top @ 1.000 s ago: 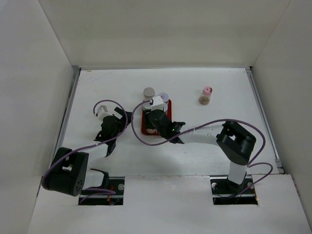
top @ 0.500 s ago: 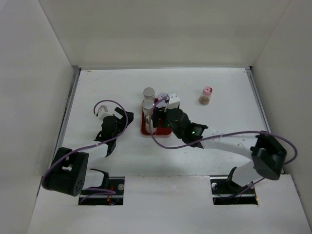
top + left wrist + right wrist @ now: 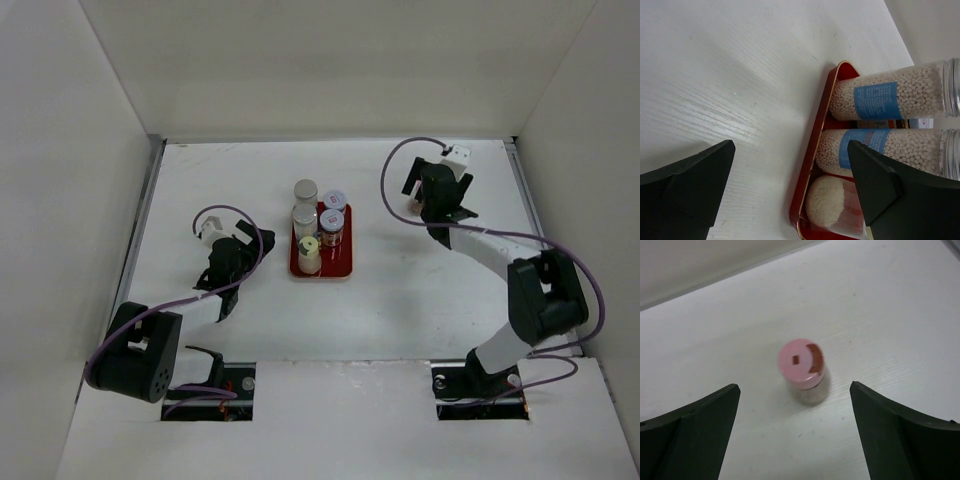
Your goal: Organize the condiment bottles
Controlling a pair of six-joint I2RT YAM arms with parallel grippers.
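Right wrist: pink-capped bottle (image 3: 803,371) before pincer (image 3: 793,385)

The pink-capped bottle (image 3: 802,371) stands alone. There is bare table (image 3: 715,315) all around it, and room on both sides inside the wide-spread right gripper (image 3: 438,198). On the red tray (image 3: 345,268) the other bottles (image 3: 318,230) stand packed close, with hardly any room between them.

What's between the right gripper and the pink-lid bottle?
Nothing. The right wrist view shows only bare table around the pink-lid bottle; the open right gripper stands clear of it on both sides.
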